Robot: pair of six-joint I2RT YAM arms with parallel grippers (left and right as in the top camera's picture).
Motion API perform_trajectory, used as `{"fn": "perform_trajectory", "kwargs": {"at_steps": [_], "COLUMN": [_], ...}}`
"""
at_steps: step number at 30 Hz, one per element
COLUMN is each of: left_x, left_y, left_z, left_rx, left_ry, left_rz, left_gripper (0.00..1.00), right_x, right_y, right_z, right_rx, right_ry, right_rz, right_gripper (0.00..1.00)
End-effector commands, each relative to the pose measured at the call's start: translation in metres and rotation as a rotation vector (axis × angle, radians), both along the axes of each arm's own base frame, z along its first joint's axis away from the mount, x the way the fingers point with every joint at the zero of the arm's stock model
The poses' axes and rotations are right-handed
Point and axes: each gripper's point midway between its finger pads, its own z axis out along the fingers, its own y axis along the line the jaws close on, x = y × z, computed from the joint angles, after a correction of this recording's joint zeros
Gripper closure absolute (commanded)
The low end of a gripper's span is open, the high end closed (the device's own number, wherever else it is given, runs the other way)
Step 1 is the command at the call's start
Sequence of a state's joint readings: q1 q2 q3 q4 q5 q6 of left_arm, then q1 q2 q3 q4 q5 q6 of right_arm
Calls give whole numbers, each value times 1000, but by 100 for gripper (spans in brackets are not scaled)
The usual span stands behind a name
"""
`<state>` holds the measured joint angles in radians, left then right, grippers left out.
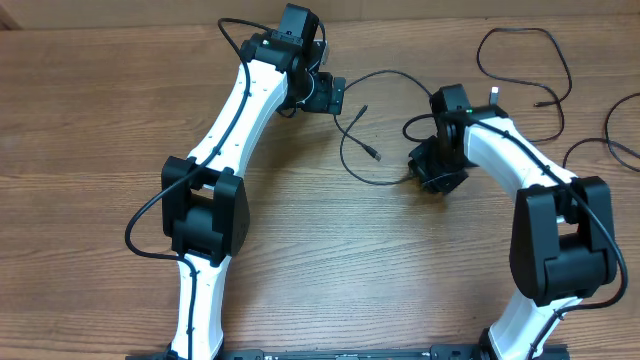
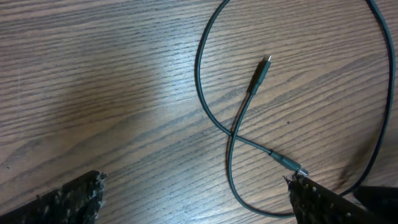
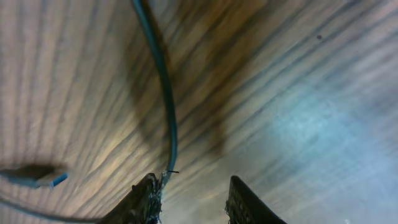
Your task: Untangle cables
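Observation:
One thin black cable (image 1: 372, 120) lies looped on the wooden table between my two grippers, crossing over itself. In the left wrist view the cable (image 2: 214, 121) crosses itself, with one plug (image 2: 260, 73) in the middle and another plug (image 2: 288, 163) right by my right finger. My left gripper (image 1: 335, 95) (image 2: 196, 200) is open wide and empty above it. My right gripper (image 1: 437, 172) (image 3: 194, 200) is open, low over the table. The cable (image 3: 166, 99) runs down to its left finger's inner edge. A plug (image 3: 38, 177) lies to the left.
A second black cable (image 1: 525, 62) lies looped at the back right, with a light-tipped plug (image 1: 497, 93) near my right arm. A third cable (image 1: 615, 140) lies at the far right edge. The table is bare wood.

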<state>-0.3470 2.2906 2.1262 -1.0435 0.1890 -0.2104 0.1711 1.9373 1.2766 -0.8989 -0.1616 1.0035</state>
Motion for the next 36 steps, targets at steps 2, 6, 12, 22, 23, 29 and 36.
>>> {"fn": "perform_trajectory", "kwargs": {"at_steps": [2,6,12,22,23,29,36], "left_x": [-1,-1,-2,-6,-6,-6,-7], "left_y": [-1,-1,-1,1,1,2,2], "left_z": [24,24,24,21,21,21,21], "left_rx": [-12,-11,-11,5,5,6,7], "left_ry": [-42,-41,-40,-25,-25,-22,-18], "left_rz": [10,10,10,5,5,5,5], "left_gripper": [4,4,4,4,4,4,4], "right_x": [-7,-2,3,12,16,42,66], "right_y": [5,6,3,-12,-12,-24,-75], "right_z": [-16,-15,-16,-17,-17,-12,-7], "right_rx": [27,31,12,-74,-82,-121,-175], "right_ry": [10,-14,-34,-80,-103,-223,-311], "right_rz": [-15,-15,-16,7,33,144,162], "right_gripper": [66,66,84,95,96,96,96]}}
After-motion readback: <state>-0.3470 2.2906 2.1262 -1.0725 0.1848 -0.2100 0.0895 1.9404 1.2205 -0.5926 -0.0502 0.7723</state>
